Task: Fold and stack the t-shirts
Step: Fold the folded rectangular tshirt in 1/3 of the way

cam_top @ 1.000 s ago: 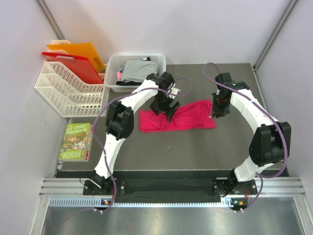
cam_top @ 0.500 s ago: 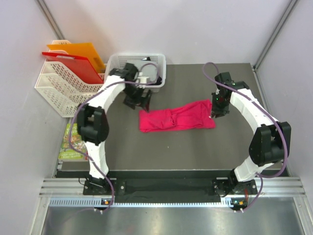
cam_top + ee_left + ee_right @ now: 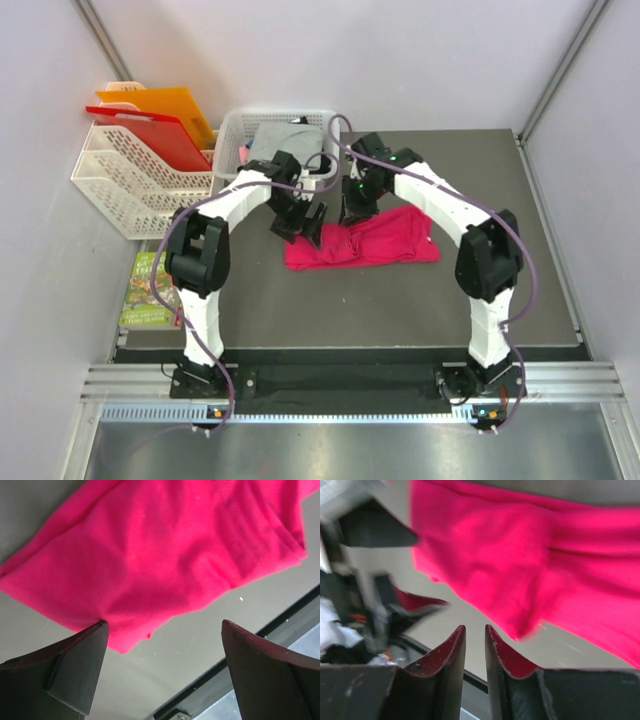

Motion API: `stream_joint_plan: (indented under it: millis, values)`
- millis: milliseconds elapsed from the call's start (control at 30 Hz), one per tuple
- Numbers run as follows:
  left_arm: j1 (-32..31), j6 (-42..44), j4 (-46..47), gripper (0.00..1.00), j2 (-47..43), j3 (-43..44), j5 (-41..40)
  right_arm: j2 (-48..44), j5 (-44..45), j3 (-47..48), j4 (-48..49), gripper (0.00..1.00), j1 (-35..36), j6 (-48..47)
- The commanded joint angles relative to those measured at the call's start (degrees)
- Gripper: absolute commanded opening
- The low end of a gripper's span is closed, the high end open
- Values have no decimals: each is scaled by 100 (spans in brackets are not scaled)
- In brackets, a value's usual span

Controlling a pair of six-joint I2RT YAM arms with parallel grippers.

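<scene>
Pink-red t-shirt [image 3: 365, 240] beneath both arms' fingers [image 3: 75, 665]

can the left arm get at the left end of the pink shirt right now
Probably yes. The left fingers stand wide open just over the left end of the pink shirt, with nothing between them and the cloth. The right fingers hover close beside them, which might crowd the grab.

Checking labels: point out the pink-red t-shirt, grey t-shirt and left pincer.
pink-red t-shirt [image 3: 390, 240]: top view, middle of cloth.
grey t-shirt [image 3: 275, 140]: top view, upper surface.
left pincer [image 3: 164, 625]: left wrist view, midway between fingertips.
</scene>
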Motion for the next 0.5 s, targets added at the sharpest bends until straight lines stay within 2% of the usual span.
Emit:
stream_joint_plan:
  millis: [0, 200, 467]
  values:
    - [240, -68, 388, 99, -99, -413, 35, 514, -920, 600, 463, 23, 27, 558]
    - [460, 82, 599, 99, -372, -995, -167, 840, -1167, 14, 814, 22, 9, 717]
    - [495, 73, 688, 99, -461, -995, -299, 999, -1098, -726, 929, 21, -8, 603]
